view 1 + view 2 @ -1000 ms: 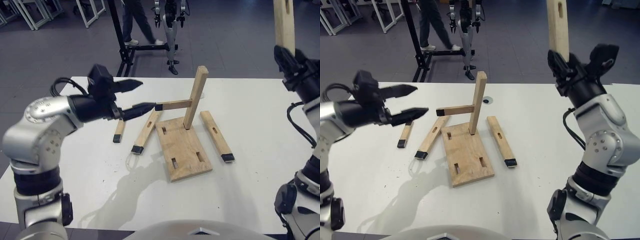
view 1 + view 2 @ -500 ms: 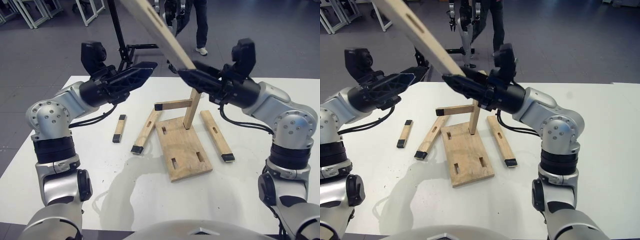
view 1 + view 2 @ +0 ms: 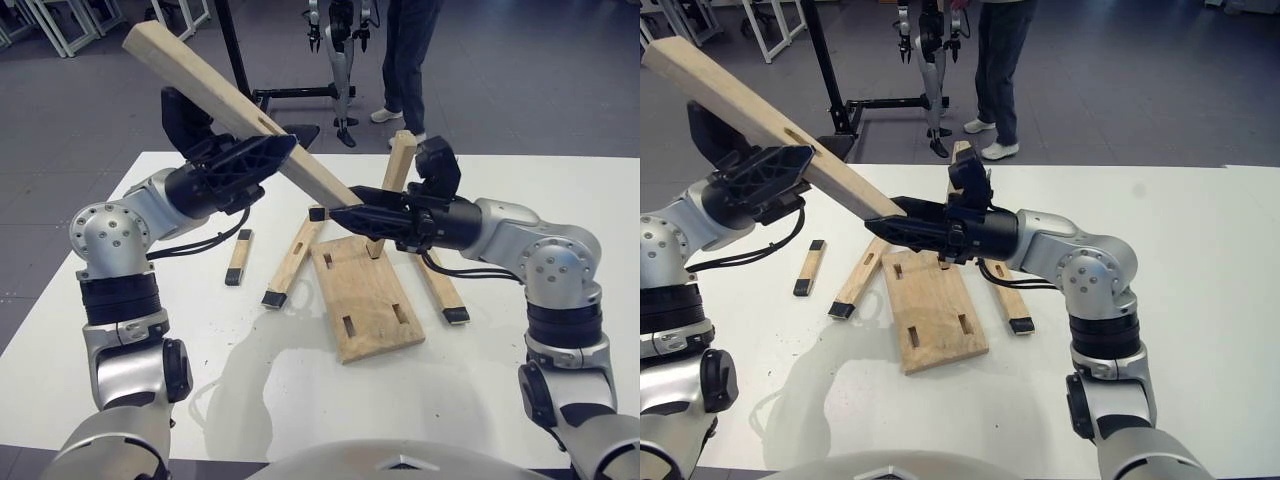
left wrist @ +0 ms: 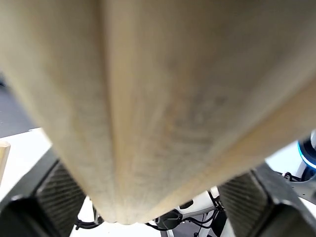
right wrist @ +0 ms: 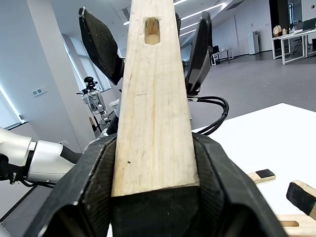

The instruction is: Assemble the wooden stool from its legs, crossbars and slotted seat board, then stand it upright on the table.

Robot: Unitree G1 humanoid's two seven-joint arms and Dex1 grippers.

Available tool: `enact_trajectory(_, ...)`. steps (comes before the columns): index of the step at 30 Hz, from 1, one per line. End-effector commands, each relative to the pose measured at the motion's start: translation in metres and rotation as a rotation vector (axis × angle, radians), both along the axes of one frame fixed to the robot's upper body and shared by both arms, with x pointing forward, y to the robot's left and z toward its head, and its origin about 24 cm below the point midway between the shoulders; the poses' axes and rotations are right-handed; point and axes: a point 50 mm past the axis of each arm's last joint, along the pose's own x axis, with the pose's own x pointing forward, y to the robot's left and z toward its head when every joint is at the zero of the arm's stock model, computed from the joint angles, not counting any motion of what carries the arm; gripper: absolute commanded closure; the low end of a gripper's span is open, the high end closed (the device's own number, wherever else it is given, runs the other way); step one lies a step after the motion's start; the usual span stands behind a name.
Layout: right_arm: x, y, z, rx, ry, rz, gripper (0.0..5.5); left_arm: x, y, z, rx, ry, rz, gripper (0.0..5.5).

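A long slotted wooden leg (image 3: 210,90) slants up and left above the table. My right gripper (image 3: 342,210) is shut on its lower end, just over the seat board (image 3: 365,300). My left gripper (image 3: 272,150) is closing around the same leg near its slot, one finger (image 5: 101,44) on each side. In the left wrist view the leg (image 4: 158,98) lies between the pads (image 4: 59,197). One leg (image 3: 398,165) stands upright in the seat board with a crossbar (image 3: 322,212) sticking out to the left.
Flat on the white table (image 3: 520,330) lie a loose leg (image 3: 290,258) left of the board, another leg (image 3: 437,275) on its right, and a short crossbar (image 3: 238,258) farther left. A black stand (image 3: 240,70) rises beyond the table's far edge.
My right arm swung the held leg down from high on the right toward the left. My left gripper rose from the crossbar's tip and is now closing around the leg near its slot.
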Motion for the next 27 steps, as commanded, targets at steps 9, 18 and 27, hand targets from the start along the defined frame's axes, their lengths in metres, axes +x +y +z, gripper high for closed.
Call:
enact_trajectory(9, 0.006, -0.007, -0.006, -0.041, 0.031, -0.047, 3.48, -0.003, 0.005, -0.003, 0.051, -0.008, -0.003, 3.15)
enact_trajectory(18, 0.013, -0.013, -0.007, -0.021, 0.095, -0.138, 2.57, 0.011, 0.003, -0.011, 0.058, 0.030, 0.100, 3.27)
enact_trajectory(27, -0.009, -0.045, -0.002, -0.111, -0.012, -0.329, 1.44, 0.011, 0.013, -0.013, 0.087, 0.023, 0.189, 3.44)
